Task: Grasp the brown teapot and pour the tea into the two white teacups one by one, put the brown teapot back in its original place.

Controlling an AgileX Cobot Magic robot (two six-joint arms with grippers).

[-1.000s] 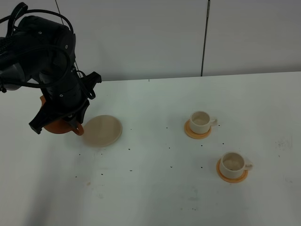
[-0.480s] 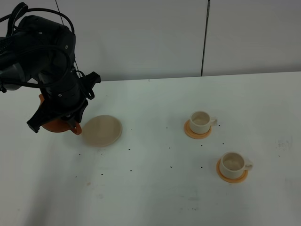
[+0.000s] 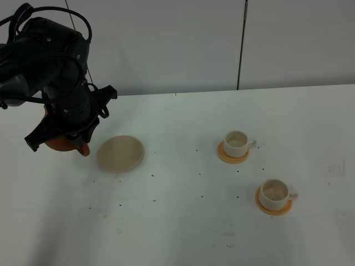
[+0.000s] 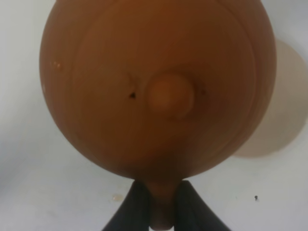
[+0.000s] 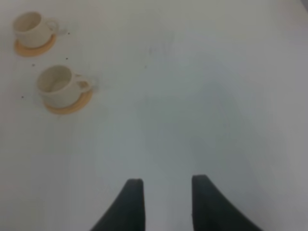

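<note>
The brown teapot (image 3: 60, 145) hangs well above the table at the left, its lid on, and the tea is hidden. My left gripper (image 4: 162, 209) is shut on the teapot's handle, and the lid knob (image 4: 169, 96) faces the left wrist camera. The pale beige saucer (image 3: 121, 153) lies bare just right of the teapot. Two white teacups (image 3: 237, 142) (image 3: 275, 192) stand upright on orange coasters at the right, both also in the right wrist view (image 5: 30, 26) (image 5: 57, 84). My right gripper (image 5: 166, 204) hovers open over bare table, apart from the cups.
The white table (image 3: 183, 221) carries small dark specks around the saucer and cups. A grey wall with a vertical seam (image 3: 241, 44) runs behind the table's far edge. The bulky left arm (image 3: 52, 66) stands over the left rear corner.
The left arm has carried the teapot a little to the left and away from the saucer. Cups and saucer have not moved.
</note>
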